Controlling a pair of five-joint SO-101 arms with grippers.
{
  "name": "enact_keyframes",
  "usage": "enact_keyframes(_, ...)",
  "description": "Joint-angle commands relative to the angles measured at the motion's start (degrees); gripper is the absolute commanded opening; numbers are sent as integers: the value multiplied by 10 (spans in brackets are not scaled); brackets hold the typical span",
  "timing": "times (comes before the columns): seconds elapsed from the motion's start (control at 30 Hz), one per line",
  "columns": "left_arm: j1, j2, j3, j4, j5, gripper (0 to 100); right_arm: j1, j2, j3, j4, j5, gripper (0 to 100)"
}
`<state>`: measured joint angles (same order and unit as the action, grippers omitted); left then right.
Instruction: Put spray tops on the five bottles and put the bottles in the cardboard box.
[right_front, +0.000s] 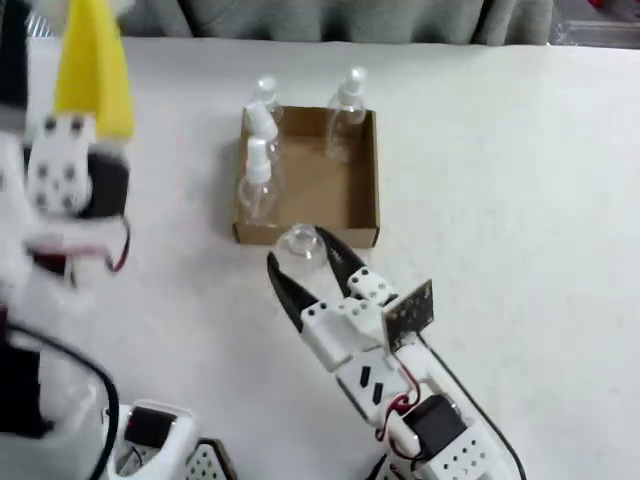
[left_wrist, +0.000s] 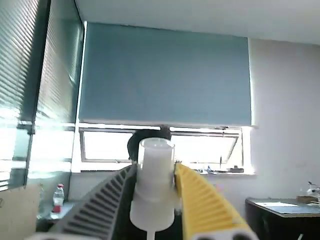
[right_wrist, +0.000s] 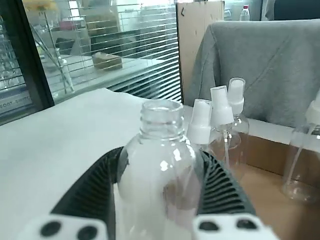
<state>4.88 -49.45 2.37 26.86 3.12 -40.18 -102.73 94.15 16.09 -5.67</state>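
Status: 4 capped bottles (right_front: 258, 182) stand in the cardboard box (right_front: 340, 233); fifth bottle (right_wrist: 160, 150), uncapped, sits on bench (right_front: 500, 150) just outside box wall, clamped in right pincer (right_front: 296, 246); left pincer (left_wrist: 155, 169) holds a spray top (left_wrist: 154, 192) aloft, well apart; remaining: fit top & box btl.

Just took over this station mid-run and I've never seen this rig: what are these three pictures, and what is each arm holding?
These are two small robot arms at a white table. The overhead picture looks down on both; the other two come from a camera on each arm's wrist. The right gripper is shut on an upright, open bottle with no top, just in front of the cardboard box. The left gripper, raised and facing the room, grips a white spray top. Four topped bottles stand at the box, most plainly inside it.
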Motion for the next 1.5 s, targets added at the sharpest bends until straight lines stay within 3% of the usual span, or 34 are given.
enact_keyframes(0.0,26,62,-87,51,98,23,-6,-7,0,-3,-1,15)
enact_keyframes(0.13,73,90,-88,99,140,23,-2,-7,1,-3,-1,15)
enact_keyframes(0.37,91,89,-28,102,235,23,5,-7,5,1,-4,15)
enact_keyframes(0.57,91,65,66,94,241,23,27,-7,8,-2,-6,15)
enact_keyframes(0.8,93,-26,245,-50,241,23,23,-7,8,-1,-6,15)
enact_keyframes(1.2,175,-102,281,-50,243,23,22,-7,9,0,-6,15)
enact_keyframes(1.47,189,-105,328,-55,270,23,22,-7,15,-2,-6,15)
